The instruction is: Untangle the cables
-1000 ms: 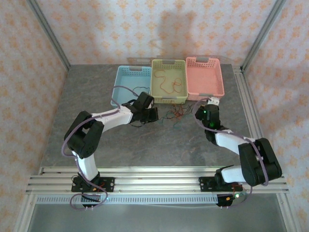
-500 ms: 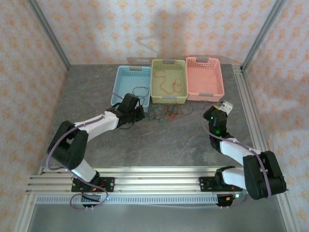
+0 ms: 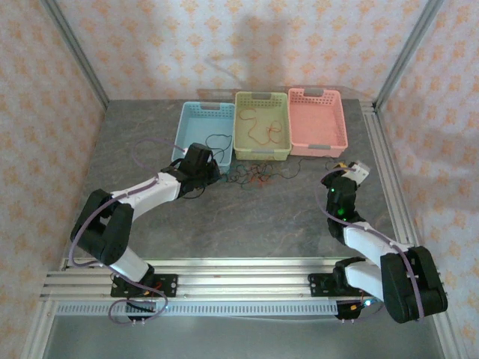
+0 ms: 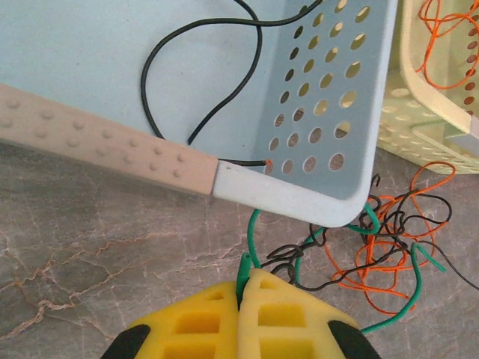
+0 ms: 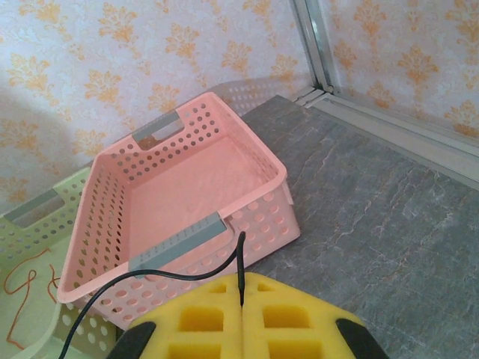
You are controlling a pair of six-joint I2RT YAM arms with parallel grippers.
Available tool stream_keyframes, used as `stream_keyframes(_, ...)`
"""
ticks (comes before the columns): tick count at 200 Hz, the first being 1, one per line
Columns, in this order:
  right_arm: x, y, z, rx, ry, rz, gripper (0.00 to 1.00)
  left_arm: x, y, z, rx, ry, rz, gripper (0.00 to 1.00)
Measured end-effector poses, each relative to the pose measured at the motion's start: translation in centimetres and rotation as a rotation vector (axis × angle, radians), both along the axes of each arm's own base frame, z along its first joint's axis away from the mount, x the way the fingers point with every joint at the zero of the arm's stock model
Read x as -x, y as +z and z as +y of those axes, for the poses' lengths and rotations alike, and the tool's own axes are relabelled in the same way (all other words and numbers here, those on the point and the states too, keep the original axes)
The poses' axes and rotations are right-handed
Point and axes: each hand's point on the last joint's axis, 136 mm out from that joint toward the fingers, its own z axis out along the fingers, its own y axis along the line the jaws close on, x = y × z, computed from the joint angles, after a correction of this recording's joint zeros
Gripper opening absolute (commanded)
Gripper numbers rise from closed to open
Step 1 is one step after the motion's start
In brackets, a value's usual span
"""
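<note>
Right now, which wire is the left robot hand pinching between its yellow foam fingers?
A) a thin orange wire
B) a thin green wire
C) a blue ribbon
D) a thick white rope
B: the left wrist view shows the thin green wire running straight into the shut left gripper.
</note>
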Motion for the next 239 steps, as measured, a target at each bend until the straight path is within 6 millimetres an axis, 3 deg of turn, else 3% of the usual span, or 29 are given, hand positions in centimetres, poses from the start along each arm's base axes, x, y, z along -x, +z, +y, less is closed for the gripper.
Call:
stream_keyframes(23, 0.4, 1.9, 0.3, 0.0, 0.029, -0.031, 0.0, -0.1, -0.3, -0.1, 0.0, 0.0, 0.004, 0.0)
stream_keyframes(43, 0.3, 6.7, 0.8, -0.005, 0.058, -0.1, 0.0, -0.1, -0.6, -0.2, 0.003, -0.004, 0.011, 0.0)
stream_keyframes(71, 0.0, 18.9, 1.8, -0.017, 0.117, -0.286, 0.0, -0.1, -0.9, -0.3, 0.005, -0.009, 0.018, 0.0)
stream_keyframes(101, 2.6, 32.7, 2.2, -0.025, 0.166, -0.509, 0.0, -0.1, -0.8, -0.4, 0.007, -0.009, 0.015, 0.0)
stream_keyframes(119, 4.7, 39.1, 2.2, -0.028, 0.186, -0.616, 0.0, -0.1, -0.8, -0.4, 0.008, -0.009, 0.015, 0.0)
stream_keyframes(136, 6.0, 43.2, 2.3, -0.03, 0.205, -0.681, 0.0, -0.2, -0.8, -0.4, 0.008, -0.01, 0.014, 0.0)
stream_keyframes(156, 6.6, 46.3, 2.7, -0.035, 0.241, -0.725, 0.0, -0.1, -1.1, -0.4, 0.007, -0.011, 0.02, 0.0)
stream_keyframes(176, 6.3, 47.9, 3.6, -0.048, 0.293, -0.741, 0.0, -0.1, -1.2, -0.4, 0.007, -0.012, 0.023, 0.0)
stream_keyframes(239, 3.7, 49.7, 7.2, -0.151, 0.495, -0.762, 0.0, 0.0, -1.5, -0.7, 0.015, -0.022, 0.034, 0.0)
